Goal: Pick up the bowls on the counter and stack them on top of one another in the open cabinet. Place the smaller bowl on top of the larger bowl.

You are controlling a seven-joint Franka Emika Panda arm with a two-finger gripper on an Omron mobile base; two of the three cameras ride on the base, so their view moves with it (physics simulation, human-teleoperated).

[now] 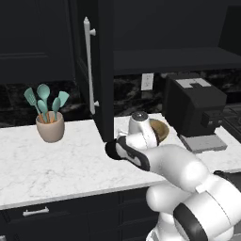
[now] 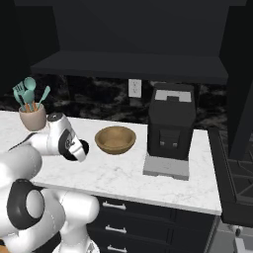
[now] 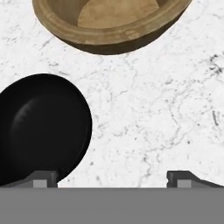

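Note:
In the hand view my gripper (image 3: 112, 178) hangs open over the white marble counter (image 3: 153, 122). Its left fingertip (image 3: 43, 178) overlaps the rim of the smaller bowl (image 3: 41, 127), glossy black, and its right fingertip stands over bare marble. Nothing is between the fingers. The larger bowl (image 3: 109, 24), tan wood, sits just beyond it at the top of that view. It also shows behind my wrist (image 1: 161, 131) and right of my hand (image 2: 115, 139). Above the counter (image 1: 61, 160) the cabinet's dark shelf (image 1: 174, 59) lies open, with its door (image 1: 101, 70) swung out.
A beige cup of teal utensils (image 1: 50, 126) stands at the left of the counter. A black coffee machine (image 1: 195, 110) sits just right of the wooden bowl. The open door hangs over the counter beside my arm. A stove (image 2: 237, 168) borders the counter's right end.

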